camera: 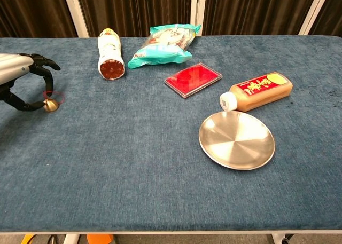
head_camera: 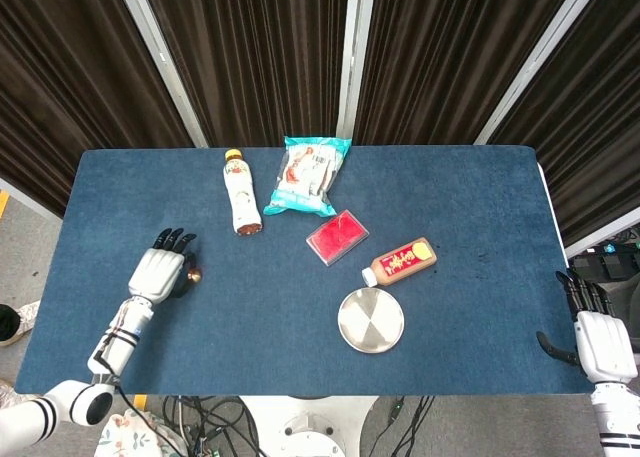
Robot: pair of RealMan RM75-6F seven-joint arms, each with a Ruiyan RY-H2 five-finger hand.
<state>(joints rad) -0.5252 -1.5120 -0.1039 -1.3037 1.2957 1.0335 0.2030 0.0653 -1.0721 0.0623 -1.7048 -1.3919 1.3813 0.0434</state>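
Note:
A small golden ball sits low on the blue tablecloth (head_camera: 280,317) near the left edge. My left hand (head_camera: 160,272) (camera: 21,73) arches over it and pinches it between the thumb and a curled finger. My right hand (head_camera: 598,335) hangs off the table's right front corner, fingers apart and holding nothing. The chest view does not show it.
A yellow-capped drink bottle (head_camera: 241,195) (camera: 109,54) lies at the back left beside a teal snack bag (head_camera: 308,175) (camera: 163,45). A flat red box (head_camera: 337,236) (camera: 193,79), a brown sauce bottle (head_camera: 400,261) (camera: 258,91) and a round metal plate (head_camera: 370,320) (camera: 236,140) occupy the middle.

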